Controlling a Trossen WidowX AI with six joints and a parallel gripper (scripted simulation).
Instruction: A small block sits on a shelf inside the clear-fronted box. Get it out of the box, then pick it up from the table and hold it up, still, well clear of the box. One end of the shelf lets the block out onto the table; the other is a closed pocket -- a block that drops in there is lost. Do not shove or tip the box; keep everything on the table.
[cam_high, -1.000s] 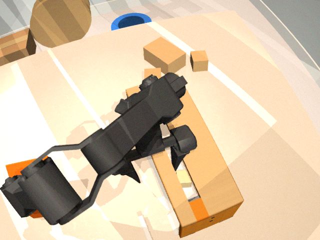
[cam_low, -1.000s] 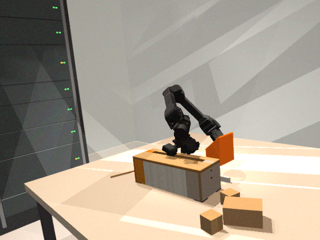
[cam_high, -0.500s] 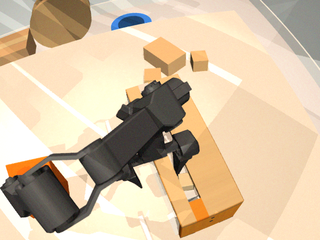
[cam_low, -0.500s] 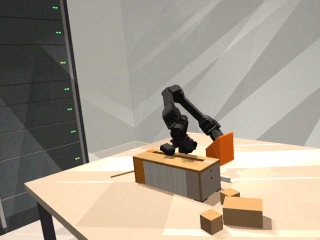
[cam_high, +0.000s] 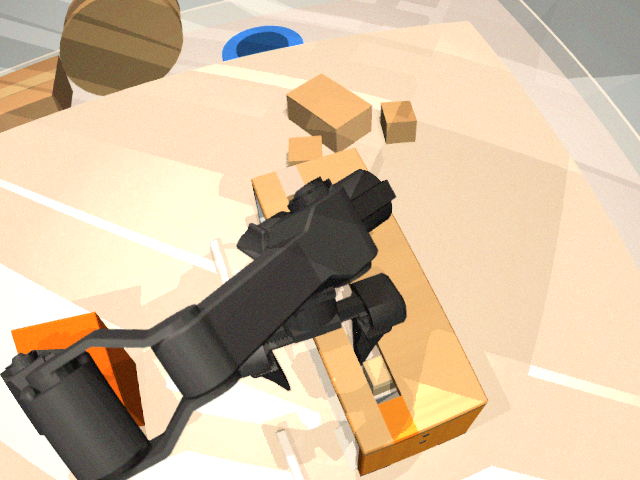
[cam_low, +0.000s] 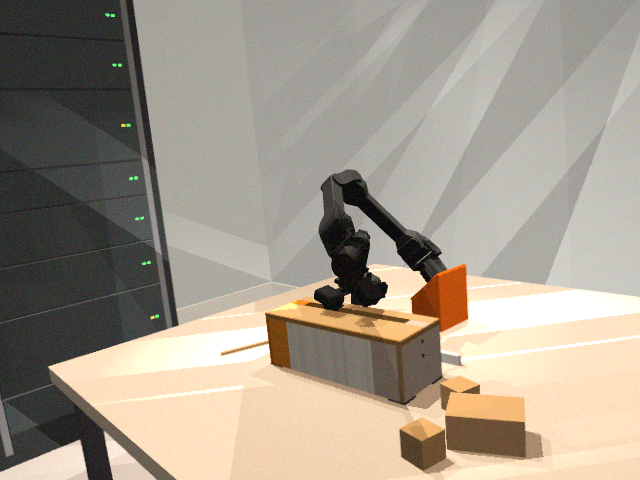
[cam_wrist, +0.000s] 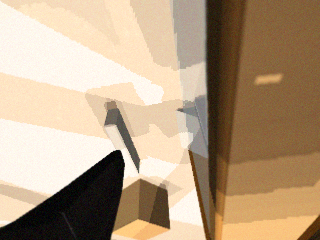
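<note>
Block (cam_high: 381, 373) still inside box (cam_high: 439, 330), seen thru top slot; gripper (cam_high: 323, 356) open, empty, straddling box edge. Extraction, pickup, lift all left.

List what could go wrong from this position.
1. One finger reaches into the slot on top of the box, close to the pale block; a push toward the wrong end may drop it into the closed pocket.
2. The open gripper straddles the box's front edge, so a sideways sweep could shove or tip it.
</note>
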